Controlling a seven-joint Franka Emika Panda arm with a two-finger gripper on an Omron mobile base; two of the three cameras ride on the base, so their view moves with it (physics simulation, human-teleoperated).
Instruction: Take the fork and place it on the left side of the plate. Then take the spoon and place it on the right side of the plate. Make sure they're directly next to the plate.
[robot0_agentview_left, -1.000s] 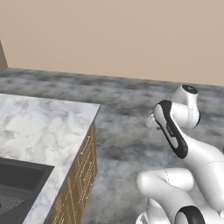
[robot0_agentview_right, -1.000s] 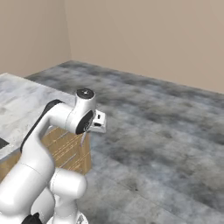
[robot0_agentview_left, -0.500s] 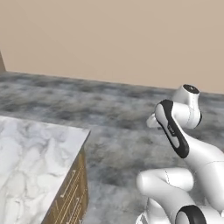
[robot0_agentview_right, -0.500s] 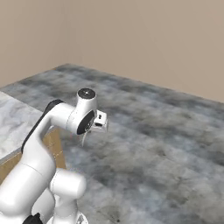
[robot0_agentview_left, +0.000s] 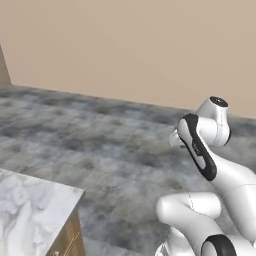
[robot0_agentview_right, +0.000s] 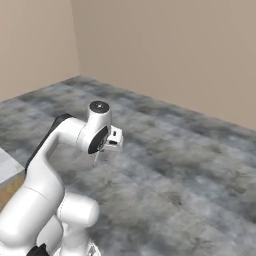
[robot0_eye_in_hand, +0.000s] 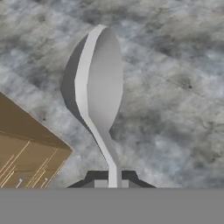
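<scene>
Left base view: a marble tabletop (robot0_agentview_left: 30, 210) corner occupies the lower left, above wooden cabinet fronts; the arm stands over grey floor (robot0_agentview_left: 100, 145).

Right base view: the end effector (robot0_agentview_right: 96, 159) hangs off the wrist over the floor, a thin pale sliver pointing down from it, probably the spoon (robot0_agentview_right: 95, 159).

Hand view: the end effector is clenched on the spoon's (robot0_eye_in_hand: 98, 87) handle end, bowl projecting forward over the floor, beside a wooden cabinet corner (robot0_eye_in_hand: 26, 153). Judgement: the spoon is light, rigid and smooth; a grip this far from the bowl may let it pivot or slip.
</scene>
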